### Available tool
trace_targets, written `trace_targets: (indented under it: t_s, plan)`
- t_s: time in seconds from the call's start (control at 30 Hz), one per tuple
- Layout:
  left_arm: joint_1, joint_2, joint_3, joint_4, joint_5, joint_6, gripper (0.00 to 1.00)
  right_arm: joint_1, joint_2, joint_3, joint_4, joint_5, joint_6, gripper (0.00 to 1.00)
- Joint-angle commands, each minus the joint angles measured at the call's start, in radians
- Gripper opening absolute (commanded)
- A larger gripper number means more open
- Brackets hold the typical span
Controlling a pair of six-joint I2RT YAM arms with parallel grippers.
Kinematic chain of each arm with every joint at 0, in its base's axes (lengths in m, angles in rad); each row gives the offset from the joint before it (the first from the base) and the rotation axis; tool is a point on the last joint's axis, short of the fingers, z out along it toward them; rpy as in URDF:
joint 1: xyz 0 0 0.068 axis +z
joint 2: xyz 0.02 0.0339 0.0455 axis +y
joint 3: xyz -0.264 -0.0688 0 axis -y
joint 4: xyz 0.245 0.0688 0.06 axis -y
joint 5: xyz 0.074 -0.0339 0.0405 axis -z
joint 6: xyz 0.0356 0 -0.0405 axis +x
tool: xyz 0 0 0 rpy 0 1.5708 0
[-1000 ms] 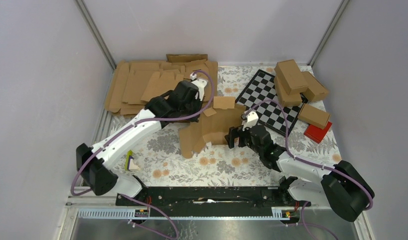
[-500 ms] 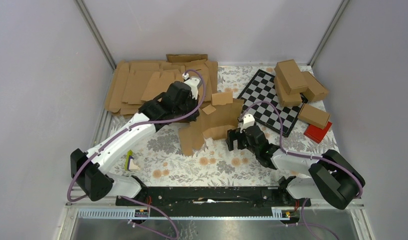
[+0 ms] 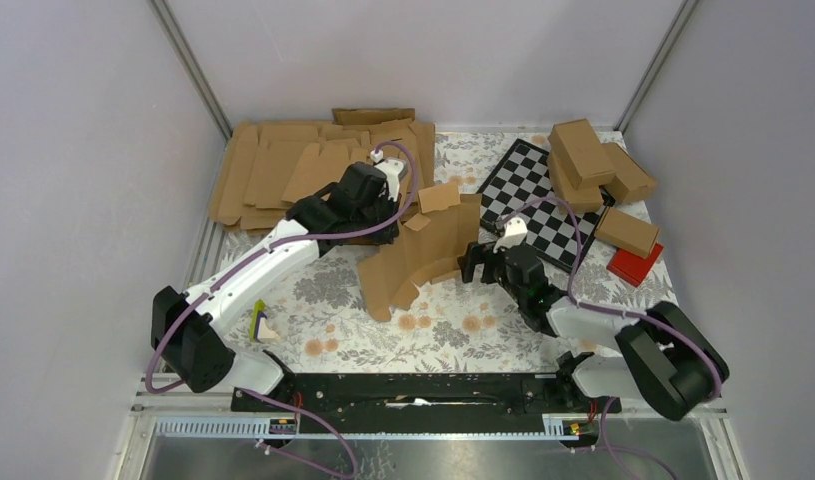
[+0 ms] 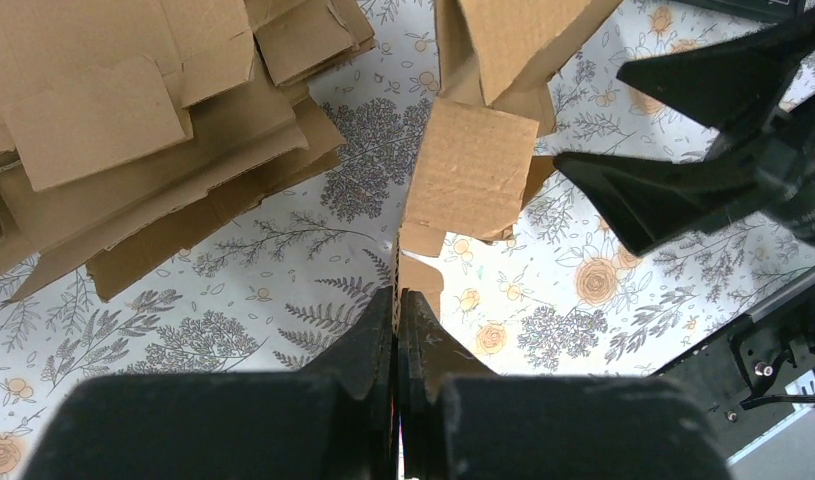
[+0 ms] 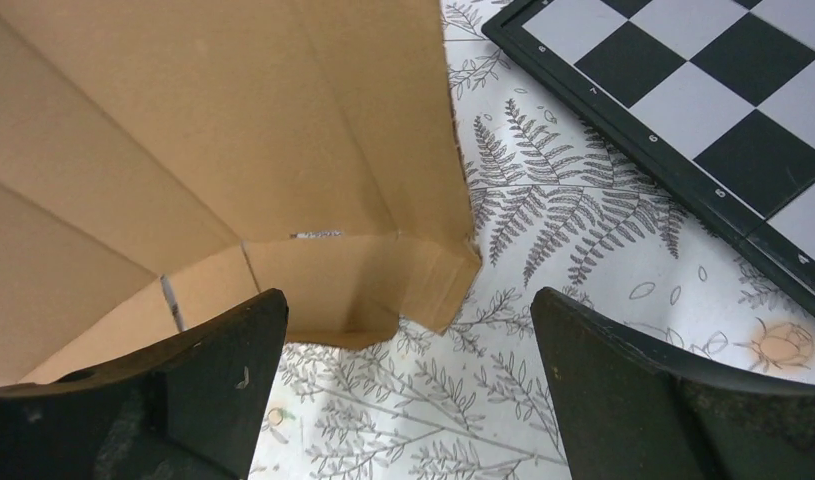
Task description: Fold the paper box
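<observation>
Clamped in left gripper point(image 4: 396, 305): paper box point(image 3: 428, 245) edge; lower corner just ahead, between right gripper point(image 5: 408, 310) wide-parted fingers.

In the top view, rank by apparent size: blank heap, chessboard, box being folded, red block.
Heap of flat blanks, largest.
Chessboard and paper box look alike; the box stands curved, so unranked.
Red block, smallest.

paper box point(image 4: 470, 165): matt brown cardboard, faint ribbing across the flap, raw fibrous cut edges. heaped blanks point(image 4: 133, 130), same dull brown card. table cover point(image 4: 283, 250) smooth and flower-printed, cloth or paper i can't tell. chessboard point(image 5: 703, 90) smooth, slight sheen. right gripper point(image 5: 403, 400), matt black plastic.
</observation>
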Motion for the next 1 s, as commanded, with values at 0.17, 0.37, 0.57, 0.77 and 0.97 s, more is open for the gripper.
trace_targets:
  t_s: [0.17,0.37,0.57,0.77,0.97]
  plan:
    - [0.004,0.003,0.039,0.005,0.013,0.044,0.00,-0.111,0.262,0.146,0.163,-0.223,0.058,0.99]
    - [0.005,0.016,0.037,0.009,0.036,0.056,0.00,-0.110,0.365,0.200,0.185,-0.490,0.062,0.95]
    - [0.004,0.021,0.022,0.037,0.039,0.020,0.00,-0.088,0.307,0.150,0.144,-0.487,0.053,0.90]
    - [0.005,0.006,-0.012,0.106,0.060,-0.041,0.00,0.011,0.287,0.190,0.011,-0.376,-0.045,0.89]
    - [0.005,-0.001,-0.032,0.121,0.075,-0.061,0.00,0.072,0.301,0.222,-0.051,-0.294,-0.096,0.90]
